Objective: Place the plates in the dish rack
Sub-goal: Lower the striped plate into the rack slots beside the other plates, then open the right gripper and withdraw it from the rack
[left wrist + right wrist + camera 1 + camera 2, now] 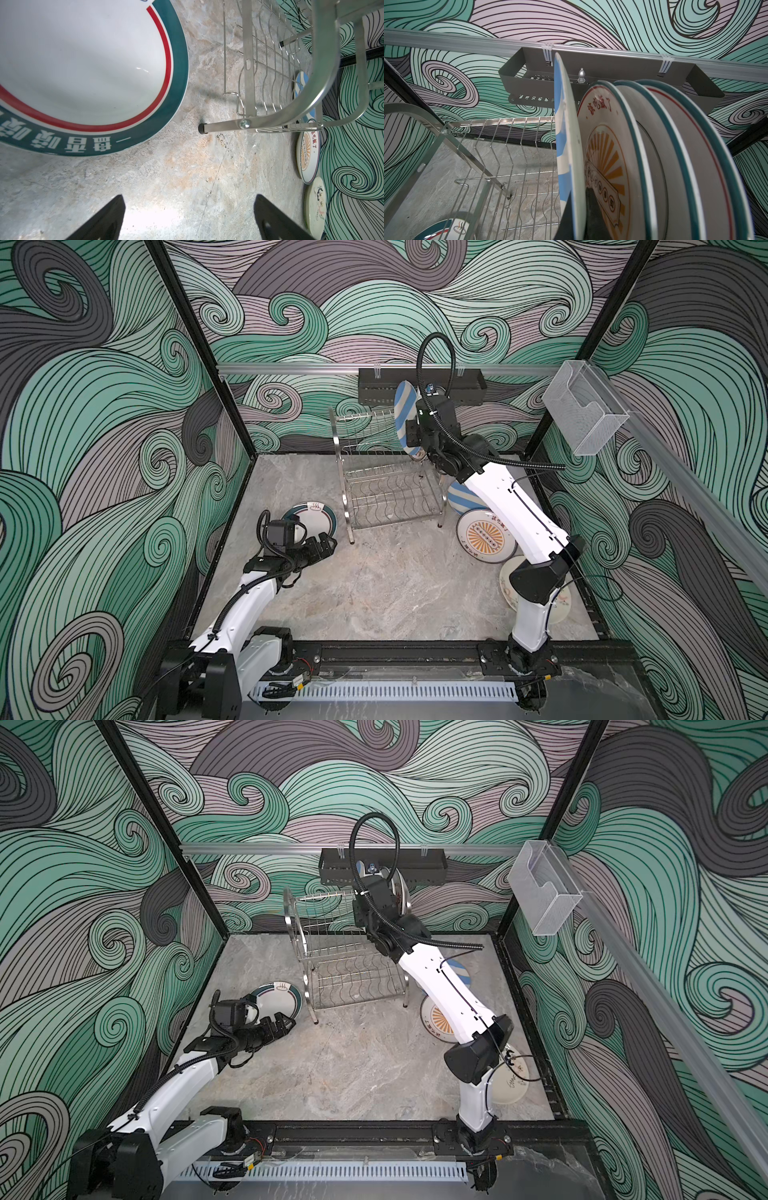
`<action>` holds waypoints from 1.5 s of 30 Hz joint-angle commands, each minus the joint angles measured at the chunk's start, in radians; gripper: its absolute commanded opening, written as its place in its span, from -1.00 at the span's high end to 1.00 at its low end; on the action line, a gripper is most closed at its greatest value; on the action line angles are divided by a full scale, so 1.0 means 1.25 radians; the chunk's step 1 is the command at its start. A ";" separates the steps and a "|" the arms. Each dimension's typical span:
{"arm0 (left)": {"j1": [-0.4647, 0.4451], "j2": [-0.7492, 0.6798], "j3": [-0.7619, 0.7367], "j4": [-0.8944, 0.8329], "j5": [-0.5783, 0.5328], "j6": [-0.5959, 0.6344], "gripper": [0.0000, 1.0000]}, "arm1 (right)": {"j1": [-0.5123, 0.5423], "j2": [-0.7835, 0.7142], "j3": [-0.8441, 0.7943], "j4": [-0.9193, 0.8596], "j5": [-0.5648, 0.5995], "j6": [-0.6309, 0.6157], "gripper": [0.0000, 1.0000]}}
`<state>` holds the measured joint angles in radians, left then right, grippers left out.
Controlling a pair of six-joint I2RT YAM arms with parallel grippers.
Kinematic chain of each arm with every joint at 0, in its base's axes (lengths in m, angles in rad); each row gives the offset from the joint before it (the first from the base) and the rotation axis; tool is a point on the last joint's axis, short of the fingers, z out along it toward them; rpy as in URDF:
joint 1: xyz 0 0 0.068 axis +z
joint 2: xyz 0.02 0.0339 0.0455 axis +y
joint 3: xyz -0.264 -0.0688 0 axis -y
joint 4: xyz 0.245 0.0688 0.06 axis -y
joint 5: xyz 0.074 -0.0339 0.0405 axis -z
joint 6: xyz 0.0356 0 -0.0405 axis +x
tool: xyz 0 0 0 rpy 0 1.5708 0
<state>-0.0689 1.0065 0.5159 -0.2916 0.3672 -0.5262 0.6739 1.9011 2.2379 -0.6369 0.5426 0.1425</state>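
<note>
My right gripper (579, 207) is shut on the rim of a blue-and-white striped plate (566, 135) (405, 414), held upright over the upper tier of the steel dish rack (386, 489) (500, 121). Right beside it in the rack stand an orange sunburst plate (604, 155) and two teal-rimmed plates (654, 145). The held plate's lower edge is hidden. My left gripper (189, 218) (328, 541) is open and empty, low over the table beside a teal-rimmed plate (83, 62) (316, 518) lying flat left of the rack.
Right of the rack, under my right arm, lie a striped plate (459, 497), a sunburst plate (484, 537) and a cream plate (561, 605). A black perforated tray (382, 389) hangs on the back rail. A clear box (582, 410) hangs on the right rail.
</note>
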 commanded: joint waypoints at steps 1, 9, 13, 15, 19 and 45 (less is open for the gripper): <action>-0.007 0.003 0.014 0.001 -0.010 0.012 -0.97 | -0.004 -0.012 -0.020 0.031 0.004 0.014 0.82; -0.006 0.002 0.015 -0.004 -0.013 0.012 -0.97 | -0.005 -0.028 -0.038 0.031 -0.010 0.002 0.39; -0.006 0.002 0.016 -0.007 -0.019 0.015 -0.97 | -0.005 -0.038 -0.041 0.031 -0.012 -0.010 0.21; -0.006 0.001 0.016 -0.009 -0.021 0.015 -0.97 | -0.005 -0.046 -0.040 0.027 -0.014 -0.016 0.12; -0.006 0.007 0.021 -0.011 -0.025 0.016 -0.97 | -0.004 -0.070 -0.034 0.000 -0.026 -0.030 -0.13; -0.005 0.015 0.100 -0.061 -0.144 0.001 -0.97 | -0.004 -0.508 -0.513 0.042 -0.417 -0.113 -0.38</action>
<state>-0.0689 1.0195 0.6014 -0.3428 0.2543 -0.5236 0.6735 1.3464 1.7012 -0.6384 0.1196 0.0402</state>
